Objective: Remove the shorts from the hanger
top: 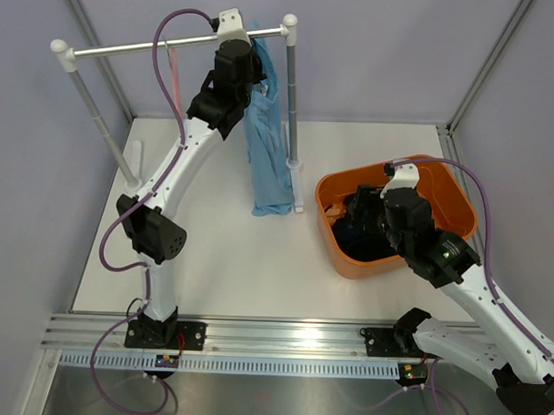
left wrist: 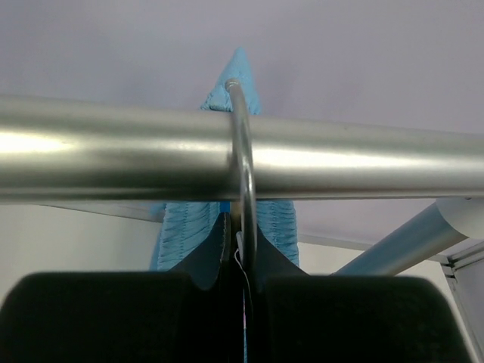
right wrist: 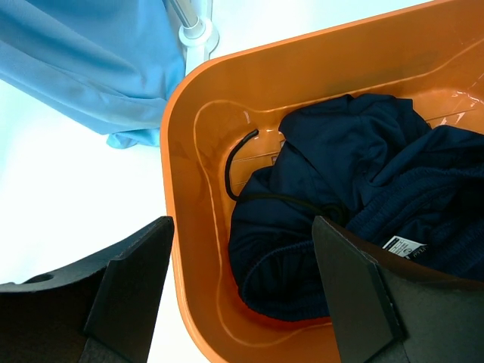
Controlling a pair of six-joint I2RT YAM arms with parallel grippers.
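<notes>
Hanging item: light blue shorts (top: 266,143) droop from the silver rail (top: 128,47) at upper centre of the top view, hem down by the foot of the right post (top: 292,108).
Hook: hanger hook (left wrist: 243,151) loops over the rail, mid-frame in the left wrist view; gathered blue waistband just behind it.
Left arm: left gripper (top: 252,79) is up at the rail, at the top of the blue pair. Jaws are pinched nearly together about the neck of the hanger hook, with a sliver of blue in the gap.
Bin contents: navy shorts (top: 362,240) lie heaped in the orange bin (top: 460,191), right of centre; drawcord and white label showing.
Right arm: right gripper (top: 361,210) is low over the bin, jaws spread wide, gripping nothing. One finger (right wrist: 355,295) overlaps the navy cloth; contact cannot be told.
Surface: white table (top: 211,260); bin just beside the post.
</notes>
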